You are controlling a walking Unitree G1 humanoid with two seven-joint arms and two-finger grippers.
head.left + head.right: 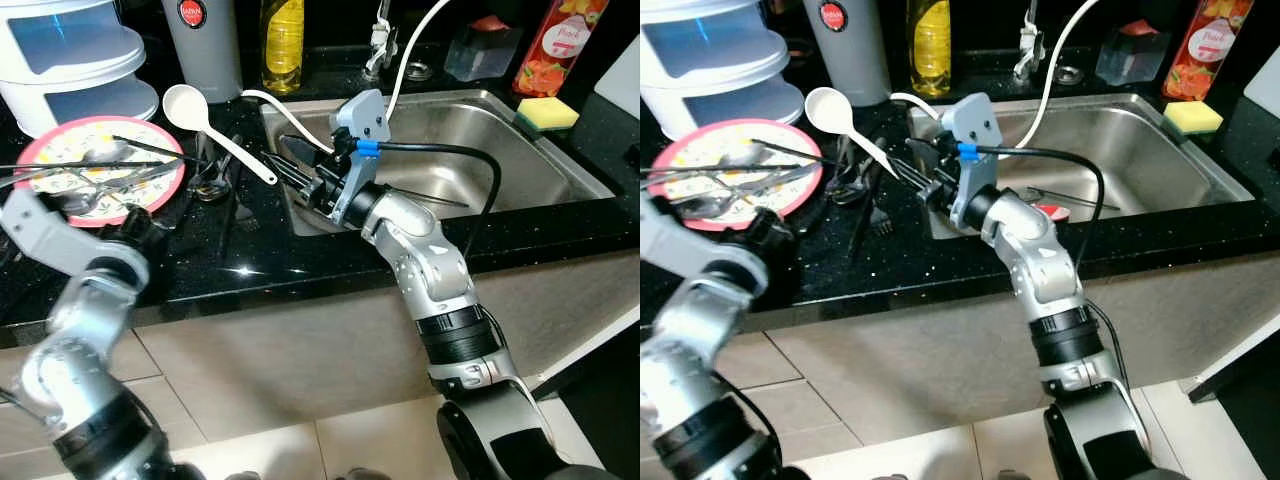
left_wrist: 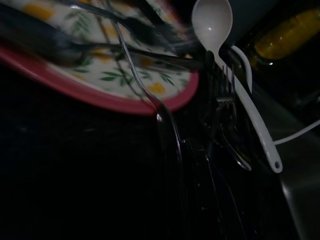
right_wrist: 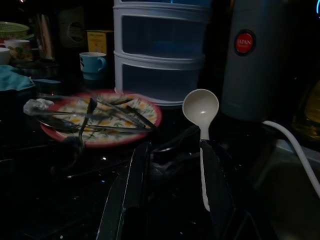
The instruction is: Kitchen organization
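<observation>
A pink-rimmed floral plate [image 1: 60, 130] lies on the black counter at the left, with several forks and spoons [image 1: 100, 175] across it. A white ladle [image 1: 185, 105] rests to its right, its handle running toward the sink. More dark forks [image 1: 215, 180] lie on the counter between plate and sink. My right gripper [image 1: 290, 165] hovers low over the sink's left edge, open and pointing at this cutlery. In the right wrist view the ladle handle [image 3: 202, 170] runs along the inner side of one finger [image 3: 220, 200]. My left gripper [image 1: 150, 228] sits by the plate's near right edge.
A steel sink [image 1: 520, 150] fills the right, with a yellow sponge [image 1: 547, 113] and a red bottle [image 1: 560, 45] behind it. A white stacked container [image 1: 70, 60], a grey canister [image 1: 205, 45] and a yellow bottle [image 1: 283, 40] line the back. A white cable [image 1: 410, 60] hangs over the sink.
</observation>
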